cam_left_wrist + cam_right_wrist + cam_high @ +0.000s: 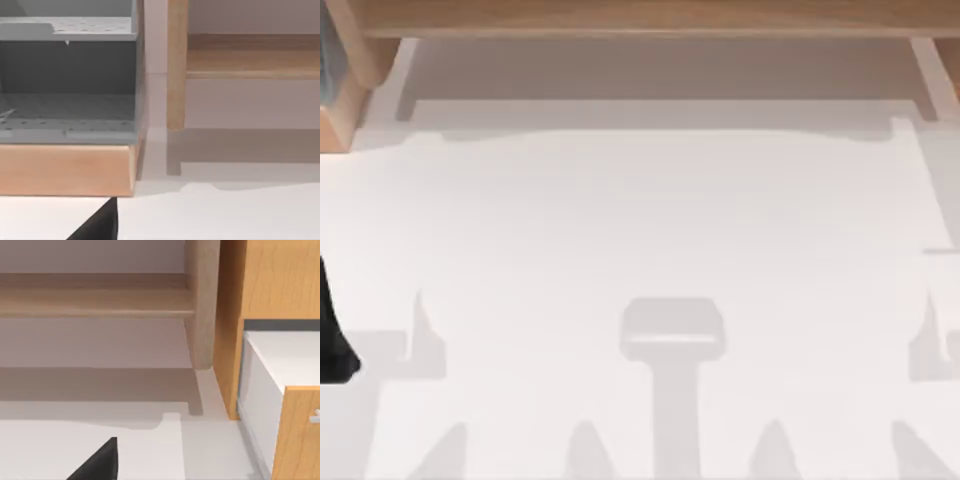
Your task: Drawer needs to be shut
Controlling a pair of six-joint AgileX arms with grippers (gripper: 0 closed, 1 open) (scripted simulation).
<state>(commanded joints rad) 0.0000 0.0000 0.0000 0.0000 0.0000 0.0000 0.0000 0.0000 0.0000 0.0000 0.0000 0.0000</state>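
The drawer (650, 70) stands pulled out of the wooden cabinet to the right of the light wooden frame (650, 15). Its inside and side are white, and its front is wooden. The left wrist view takes in the frame's shadow beside a wooden post (176, 65); the right wrist view has the drawer (95, 342). A black part of my left gripper (100, 225) hangs low over the table, short of the drawer. My left arm (332, 330) sits at the table's left edge. A black part of my right gripper (100, 462) is likewise short of the drawer.
A grey perforated shelf unit (67, 85) on a wooden base (65, 170) stands left of the drawer. The wooden cabinet with the drawer stands to the right of the wooden frame. The white tabletop (640, 230) spreads in front, crossed by arm shadows.
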